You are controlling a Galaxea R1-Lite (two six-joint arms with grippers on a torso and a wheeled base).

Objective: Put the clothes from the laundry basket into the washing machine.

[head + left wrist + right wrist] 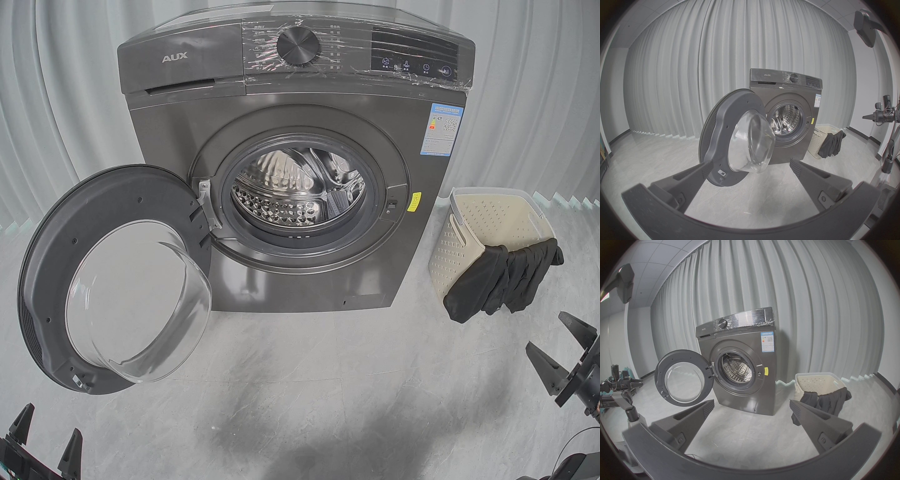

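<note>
One grey washing machine [175, 125] stands at 12 o'clock in the head view, its round door [69, 219] swung open toward 8 o'clock. At 3 o'clock, on the floor [300, 387] just beside the machine, a cream laundry basket [500, 215] carries dark clothes [500, 281] draped over its near rim. The left tool [52, 420] at 7 o'clock and the right tool [544, 329] at 4 o'clock both stand spread and empty, neither touching the clothes.

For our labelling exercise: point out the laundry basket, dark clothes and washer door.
laundry basket [500, 219], head view, inner wall.
dark clothes [500, 281], head view, draped middle.
washer door [50, 262], head view, grey frame.
</note>
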